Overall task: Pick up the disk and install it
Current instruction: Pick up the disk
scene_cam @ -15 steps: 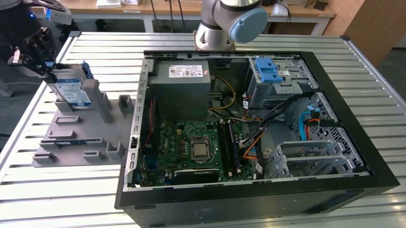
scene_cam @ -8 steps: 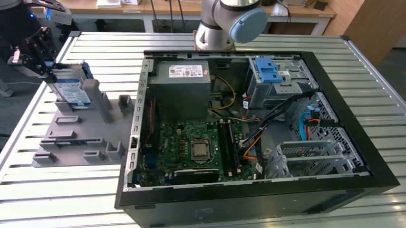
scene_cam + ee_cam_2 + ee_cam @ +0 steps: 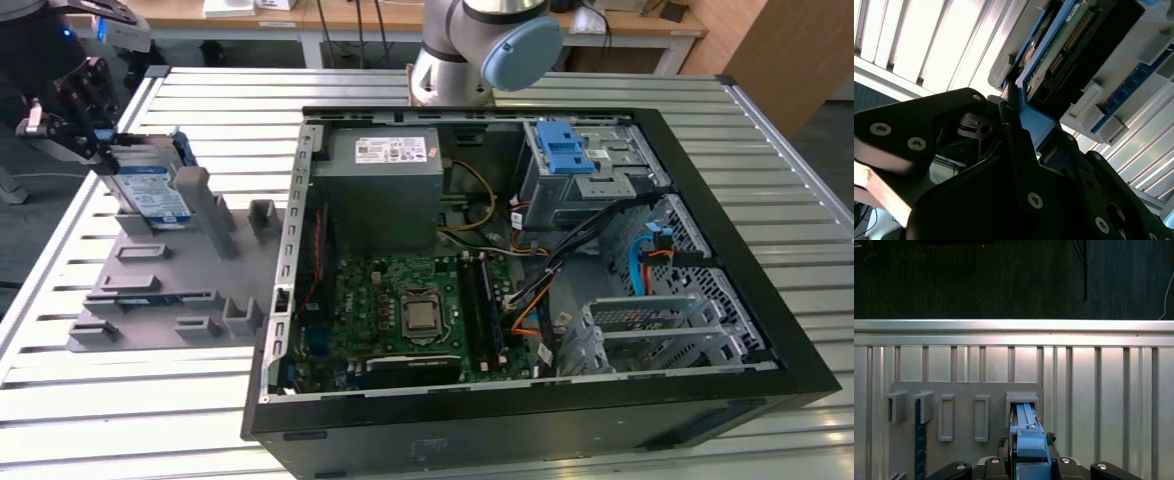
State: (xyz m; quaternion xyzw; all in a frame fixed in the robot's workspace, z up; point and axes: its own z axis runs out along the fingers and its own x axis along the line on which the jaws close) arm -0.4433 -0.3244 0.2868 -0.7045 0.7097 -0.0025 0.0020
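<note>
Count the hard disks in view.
1. The disk stands on edge in the grey fixture at the exterior view's left, with the tool closed on it. The drive cage inside the case may hide others.

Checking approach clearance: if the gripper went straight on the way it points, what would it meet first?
The disk: the gripper points down onto its blue carrier's top edge, apparently touching it. Beyond the disk lies the grey holder it stands in.

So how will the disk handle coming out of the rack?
Probably rigid, heavy for its size: the disk is a metal slab in a blue frame. Standing on edge in the grey rack, it may tip once freed. Its exposed circuit board looks fragile.
</note>
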